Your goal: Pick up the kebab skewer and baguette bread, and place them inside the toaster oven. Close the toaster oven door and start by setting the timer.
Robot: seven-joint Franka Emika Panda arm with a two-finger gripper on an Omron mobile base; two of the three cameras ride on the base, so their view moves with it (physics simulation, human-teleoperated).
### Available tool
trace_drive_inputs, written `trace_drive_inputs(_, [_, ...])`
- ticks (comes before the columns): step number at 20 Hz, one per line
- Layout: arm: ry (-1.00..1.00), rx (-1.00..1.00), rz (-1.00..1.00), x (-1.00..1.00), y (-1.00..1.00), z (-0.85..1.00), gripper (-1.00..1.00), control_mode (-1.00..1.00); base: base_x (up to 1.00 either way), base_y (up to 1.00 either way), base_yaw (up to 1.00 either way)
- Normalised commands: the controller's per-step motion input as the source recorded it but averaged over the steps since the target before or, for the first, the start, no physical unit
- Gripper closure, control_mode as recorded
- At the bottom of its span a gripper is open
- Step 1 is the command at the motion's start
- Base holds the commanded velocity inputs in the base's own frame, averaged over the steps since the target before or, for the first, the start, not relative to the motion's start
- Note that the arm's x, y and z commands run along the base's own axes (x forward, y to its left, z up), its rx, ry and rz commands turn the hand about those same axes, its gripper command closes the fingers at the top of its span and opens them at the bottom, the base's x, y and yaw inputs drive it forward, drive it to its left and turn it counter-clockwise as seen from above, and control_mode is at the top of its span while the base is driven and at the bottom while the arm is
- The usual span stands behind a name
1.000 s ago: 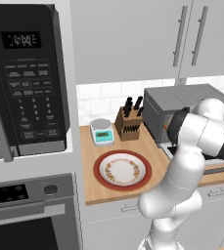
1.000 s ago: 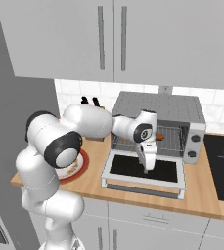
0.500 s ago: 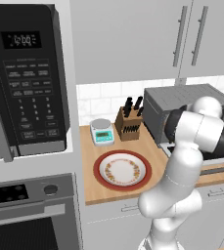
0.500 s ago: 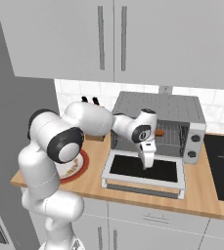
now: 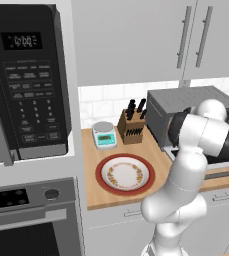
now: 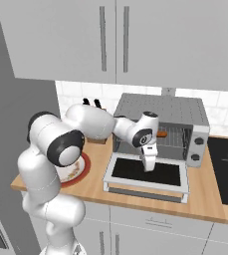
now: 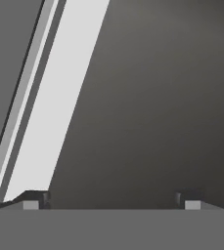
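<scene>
I see the gripper [image 6: 149, 168] in the middle of the right base view, pointing straight down over the toaster oven door [image 6: 146, 173]. In the hand view its two finger tips [image 7: 35, 199] stand far apart at the bottom corners and nothing is between them. The dark glass of the door [image 7: 152, 97] takes the middle and right of that view, and the silver frame runs as a slanted bright band through the upper left.

The door lies folded down flat in front of the toaster oven [image 6: 161, 110], with the glass facing up. The gripper is just above this glass; I cannot tell if it touches. Behind the hand, in the open mouth of the oven, an orange-brown end of the baguette bread [image 6: 161, 133] shows on the wire rack. The kebab skewer I cannot make out inside.

In the left base view the arm covers most of the toaster oven [image 5: 186, 97] at the right. The plate [image 5: 125, 174] with red rim lies near the middle of that frame. Above it stand the knife block [image 5: 132, 129] and a small scale [image 5: 105, 135], and the black microwave [image 5: 28, 80] fills the upper left.
</scene>
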Motion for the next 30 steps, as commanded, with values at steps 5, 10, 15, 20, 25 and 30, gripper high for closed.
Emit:
trace_drive_inputs(5, [-0.04, 0.0, 0.03, -0.94, 0.0, 0.24, -1.0, -1.0, 0.0, 0.0, 0.0])
trace_drive_inputs(10, [0.0, 0.0, 0.37, -1.0, 0.0, 0.16, -1.0, -1.0, 0.0, 0.0, 0.0])
trace_drive_inputs(15, [0.09, -0.03, 0.7, -0.99, 0.0, 0.0, -1.0, -1.0, 0.0, 0.0, 0.0])
trace_drive_inputs(20, [0.25, 0.0, 0.66, -0.42, 0.01, -0.04, -1.0, -1.0, 0.0, 0.0, 0.0])
trace_drive_inputs(25, [0.09, 0.02, 0.55, 0.0, 0.07, -0.16, -1.0, -1.0, 0.0, 0.0, 0.0])
trace_drive_inputs(30, [0.0, 0.12, 0.38, -0.05, 0.07, -0.32, -1.0, -1.0, 0.0, 0.0, 0.0])
